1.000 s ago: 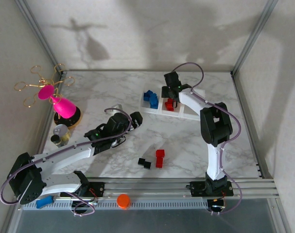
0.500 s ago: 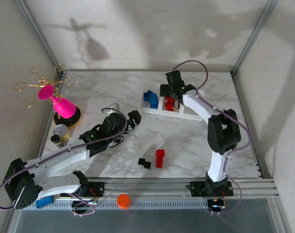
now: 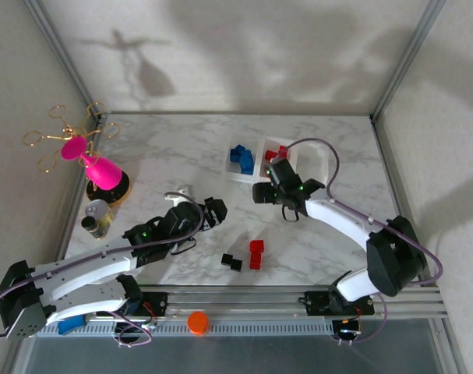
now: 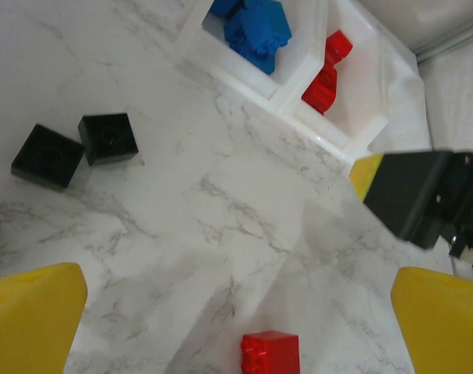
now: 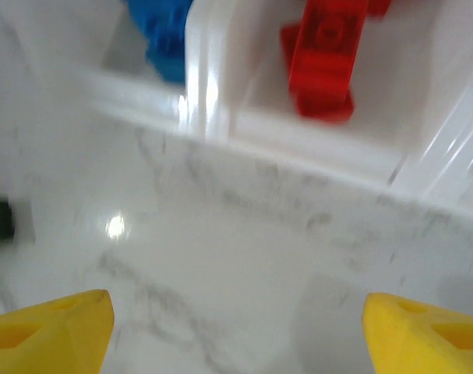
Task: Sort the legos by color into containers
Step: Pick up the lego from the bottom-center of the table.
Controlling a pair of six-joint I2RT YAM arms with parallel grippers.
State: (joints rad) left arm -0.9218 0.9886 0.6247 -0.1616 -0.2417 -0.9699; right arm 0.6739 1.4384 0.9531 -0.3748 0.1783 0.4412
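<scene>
Jaws apart and empty on both grippers; loose red legos [image 3: 255,253] sit on the table [image 3: 322,241], near-side of right gripper [image 3: 259,192] but roughly centred ahead of left gripper [image 3: 215,209], black legos [image 3: 231,262] just beside them.

I am stretching my left arm [image 3: 88,261] out low from its base on the near left, slanting toward the middle. My left gripper [image 3: 214,210] is pointing right, holding its yellow fingers [image 4: 33,319] spread wide with nothing gripped. I am folding my right arm [image 3: 353,226] sharply at the elbow and reaching leftward. My right gripper [image 3: 259,192] is hovering with its jaws parted and empty.
</scene>
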